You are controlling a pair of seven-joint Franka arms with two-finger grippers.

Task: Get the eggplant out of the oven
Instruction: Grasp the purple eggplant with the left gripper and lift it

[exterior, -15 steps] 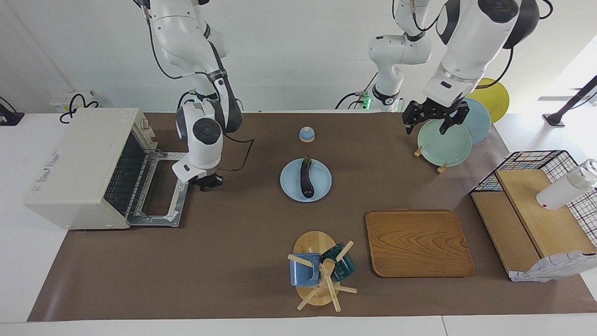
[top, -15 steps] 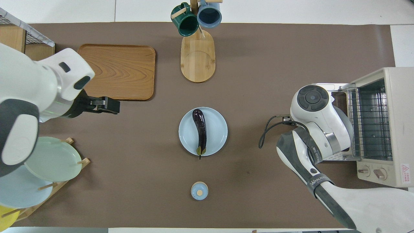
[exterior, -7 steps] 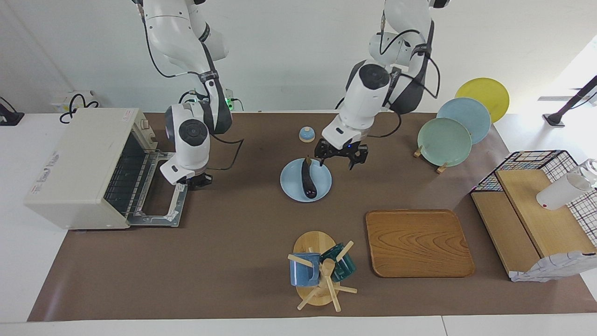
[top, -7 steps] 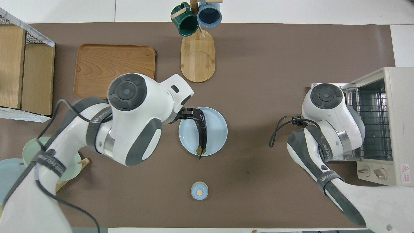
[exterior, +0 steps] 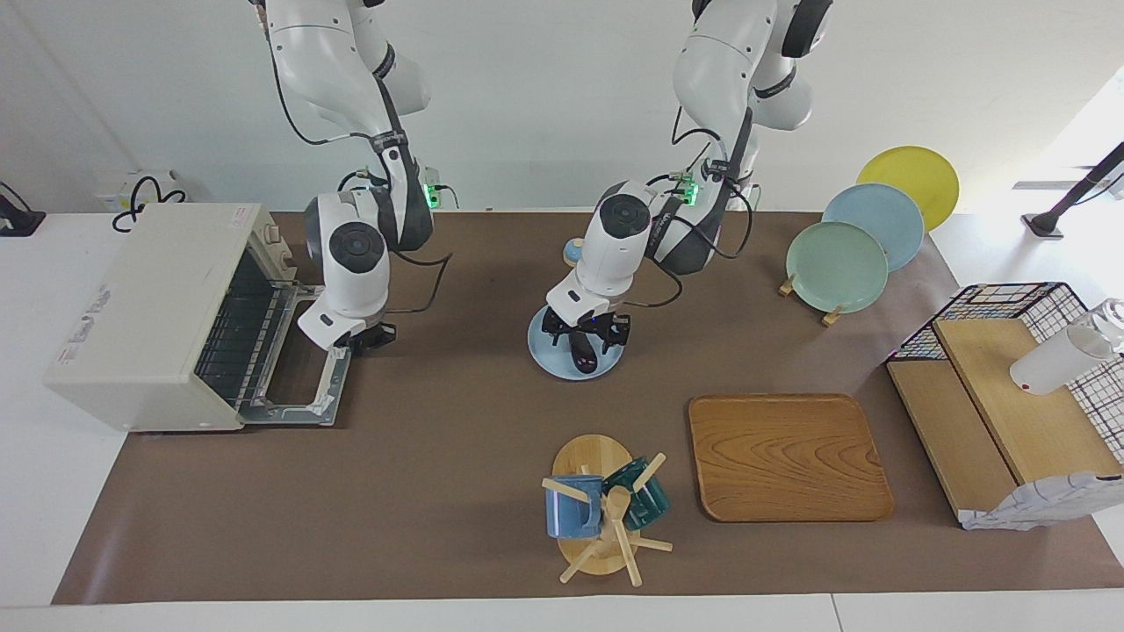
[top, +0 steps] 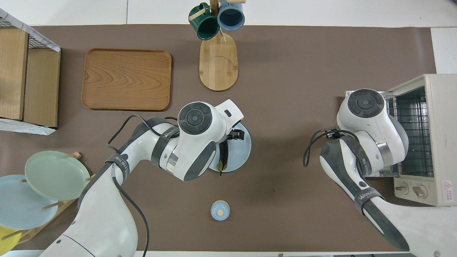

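My left fingers (exterior: 586, 336) hang spread over the eggplant (exterior: 581, 353), which lies on the pale blue plate (exterior: 544, 349) mid-surface, well apart from the oven (exterior: 149, 316). My right fingers (exterior: 373, 338) are pressed together, empty, at the dropped oven door (exterior: 303, 386). The rack looks bare, so I judge the eggplant already out. My arm links read "WANJI…"; the oven's stickers are unreadable.

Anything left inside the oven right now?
Through the open door of the oven only the bare wire rack shows. The right arm hides part of the opening. The eggplant lies on the blue plate.
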